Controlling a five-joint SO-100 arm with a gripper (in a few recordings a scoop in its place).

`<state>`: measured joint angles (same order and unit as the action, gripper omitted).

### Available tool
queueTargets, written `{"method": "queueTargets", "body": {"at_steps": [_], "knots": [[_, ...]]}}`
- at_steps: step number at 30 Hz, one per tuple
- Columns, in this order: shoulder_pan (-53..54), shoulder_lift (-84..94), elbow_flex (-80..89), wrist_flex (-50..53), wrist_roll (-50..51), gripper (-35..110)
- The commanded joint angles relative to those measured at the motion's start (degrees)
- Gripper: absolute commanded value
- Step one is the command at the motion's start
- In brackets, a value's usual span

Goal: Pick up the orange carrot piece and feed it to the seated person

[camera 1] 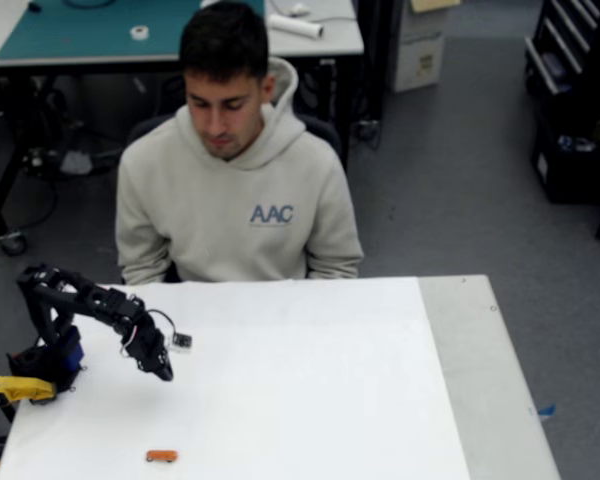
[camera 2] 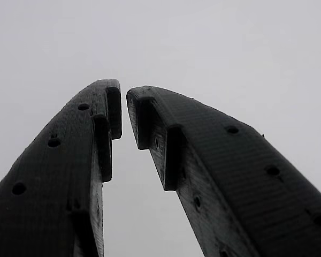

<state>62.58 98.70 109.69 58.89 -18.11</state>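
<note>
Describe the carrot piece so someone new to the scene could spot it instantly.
Start at the white table in front of the seated person in the fixed view, then look to its near edge, left of centre. The carrot piece lies there alone, below the black arm's tool and apart from it. It is the only small bright orange stick on the white surface; the yellow part at the arm's base is larger.

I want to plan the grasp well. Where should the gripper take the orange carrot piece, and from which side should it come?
Probably at its middle, from straight above. The orange carrot piece lies flat on the white table, long axis left to right in the fixed view, so the fingers should close across its short width. The gripper, empty and nearly closed, must open first.
</note>
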Motion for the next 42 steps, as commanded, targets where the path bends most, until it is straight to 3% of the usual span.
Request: {"method": "queueTargets", "body": {"at_steps": [1, 20, 36, 42], "knots": [[4.75, -1.23, -6.94, 0.09, -2.90, -2], [20.74, -13.36, -22.15, 0.09, -9.40, -2], [22.76, -15.91, -24.43, 0.09, -11.69, -2], [22.85, -15.91, -23.47, 0.09, -15.91, 13]]}}
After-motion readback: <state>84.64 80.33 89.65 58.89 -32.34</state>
